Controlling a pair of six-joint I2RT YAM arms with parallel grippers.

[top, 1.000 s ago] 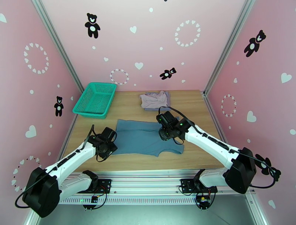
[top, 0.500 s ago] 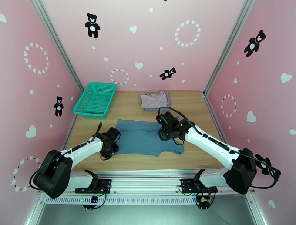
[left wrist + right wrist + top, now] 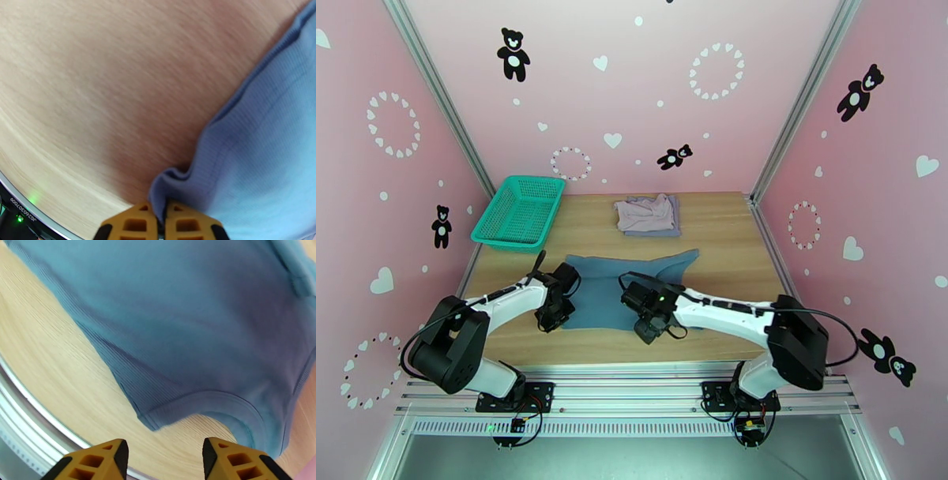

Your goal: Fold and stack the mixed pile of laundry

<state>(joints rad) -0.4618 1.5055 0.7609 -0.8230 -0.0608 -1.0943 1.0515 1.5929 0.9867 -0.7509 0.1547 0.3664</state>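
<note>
Now the left claw (image 3: 158, 225) pinches a corner of the teal top (image 3: 260, 150).

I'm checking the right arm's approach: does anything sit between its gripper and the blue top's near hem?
Nothing visible does. The right gripper, jaws open, hangs just short of the teal-blue top at its near hem, with bare table between them.

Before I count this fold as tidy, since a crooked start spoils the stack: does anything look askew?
Yes. The teal-blue top lies skewed: its far right corner tapers to a point, and its near left corner is bunched where the left end effector pinches it. The right end effector hangs open beside the near hem.
</note>
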